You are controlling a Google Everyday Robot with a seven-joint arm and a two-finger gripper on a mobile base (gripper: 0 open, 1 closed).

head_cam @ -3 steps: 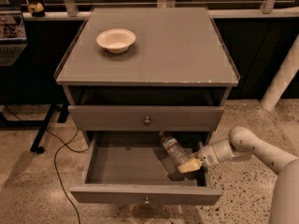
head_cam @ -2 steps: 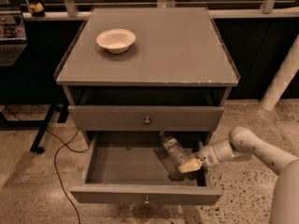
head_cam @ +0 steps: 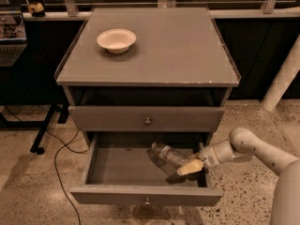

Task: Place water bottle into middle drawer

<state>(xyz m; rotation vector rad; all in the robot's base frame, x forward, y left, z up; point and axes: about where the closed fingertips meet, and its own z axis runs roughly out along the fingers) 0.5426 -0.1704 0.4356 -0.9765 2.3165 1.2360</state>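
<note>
My arm (head_cam: 267, 151) comes in from the lower right of my view, its white forearm sloping up and leftward. The wrist (head_cam: 216, 154) bends down from that line, and my hand (head_cam: 189, 168) sits low, right of centre, pointing left and slightly down.

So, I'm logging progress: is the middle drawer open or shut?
Open: the middle drawer is pulled out, water bottle inside, gripper reaching in beside it.

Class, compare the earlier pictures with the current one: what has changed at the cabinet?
The gripper has opened, and the bottle now lies flatter. The gripper stays inside the open middle drawer, at the right end of the bottle. The bowl sits on top as before.
</note>
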